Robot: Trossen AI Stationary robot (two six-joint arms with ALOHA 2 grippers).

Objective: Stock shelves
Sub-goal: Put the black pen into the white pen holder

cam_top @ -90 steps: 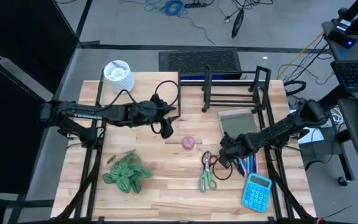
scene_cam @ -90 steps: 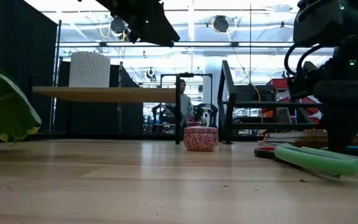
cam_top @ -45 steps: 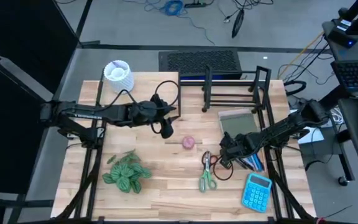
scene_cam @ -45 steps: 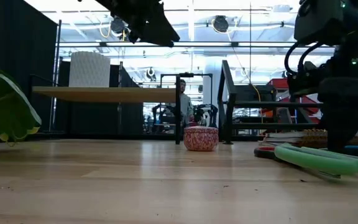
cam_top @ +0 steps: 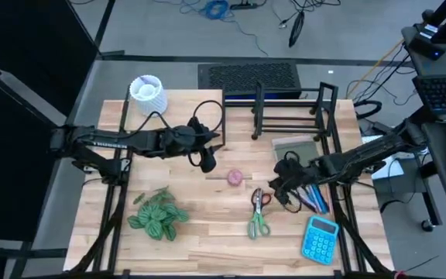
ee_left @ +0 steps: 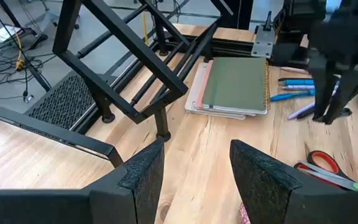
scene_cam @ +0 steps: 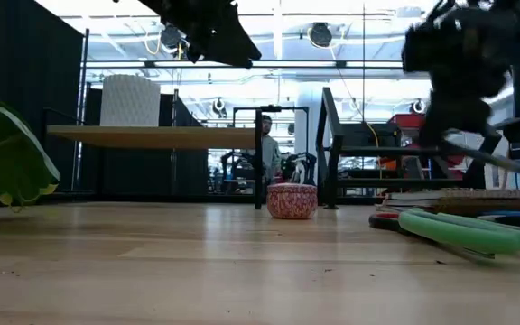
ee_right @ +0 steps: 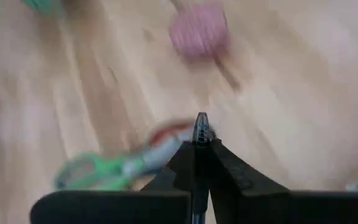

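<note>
Mostly the stocking is yet to come, to judge by how much lies loose on the surface point(cam_top: 207, 225). Nearest the front edge are a blue calculator point(cam_top: 320, 238), green-handled scissors point(cam_top: 257, 224) and a leafy plant point(cam_top: 158, 214). A little farther in, the right hand point(cam_top: 287, 187) hangs just above a scatter of pens point(cam_top: 313, 200), its fingers pinched together on a dark pen point(ee_right: 201, 134) whose tip pokes out between them in the right wrist view. That looks like the first item being lifted. A small pink pot point(cam_top: 235, 177) sits at mid-surface, and beyond the pens a stack of notebooks point(cam_top: 296, 153) lies flat.

The left hand point(cam_top: 207, 161) waits near the middle, its fingers point(ee_left: 263, 180) spread apart and empty.

Farthest back stand the shelves. The pale-wood riser point(scene_cam: 152, 135) is at the left rear, low, wide and flat-topped, with a white ribbed vase point(cam_top: 147, 93) on its far left end. The black wire rack point(cam_top: 291, 112) stands at the right rear, beside the riser, its upright dividers bare, with nothing slotted in as far as can be seen.
</note>
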